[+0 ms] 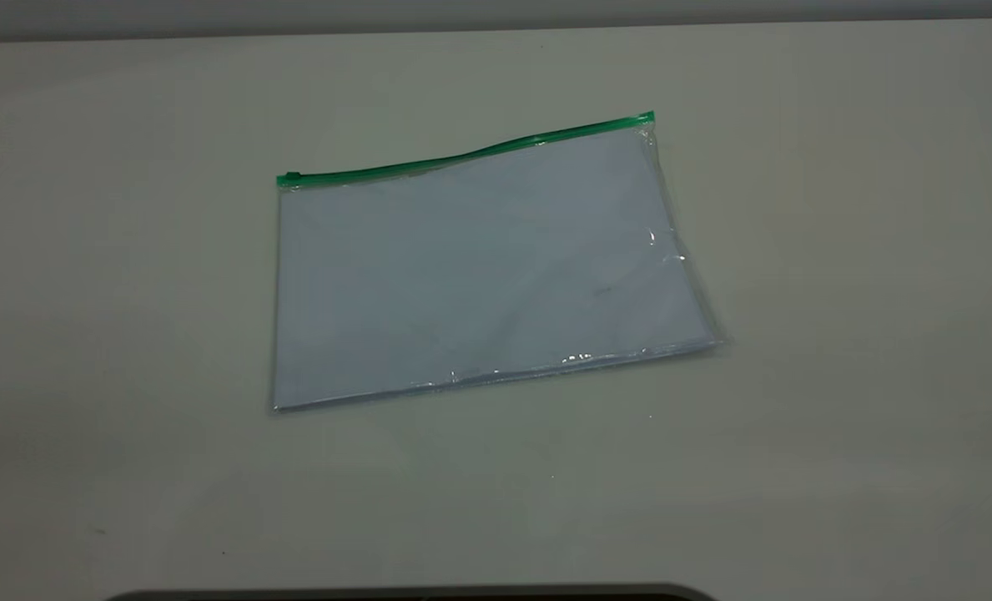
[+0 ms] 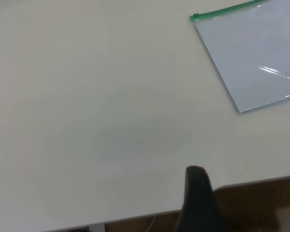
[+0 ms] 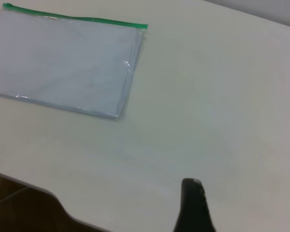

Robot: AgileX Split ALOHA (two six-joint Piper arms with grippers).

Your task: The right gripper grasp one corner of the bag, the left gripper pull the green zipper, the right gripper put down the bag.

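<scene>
Only one black jaw tip of the right gripper (image 3: 195,205) shows in its wrist view, high above the table, so whether it is open or closed cannot be told; it holds nothing that can be seen. The same is true of the left gripper (image 2: 199,198): a single dark jaw tip hanging by the table edge, spread unknown, nothing in it. Neither arm appears in the exterior view.

Outward from the right jaw, bare pale table (image 1: 838,250) lies between it and the bag (image 1: 479,267), which rests flat and well apart from both grippers. The bag's long axis runs roughly across the table, slightly skewed, with the green zipper (image 1: 470,154) along its far long edge, away from the arms. The small slider tab (image 1: 292,177) sits at the end toward the left arm. The corner of the bag (image 1: 647,125), where the green strip meets the crinkled glossy side margin, is at the opposite end, toward the right arm.

That layout suits the task: the right gripper seems nearer the crinkled corner, so its reach must go forward and across to the bag's far edge. The left gripper's line to the slider tab is similarly diagonal. No grasp has begun; the task looks to be at its very start.
</scene>
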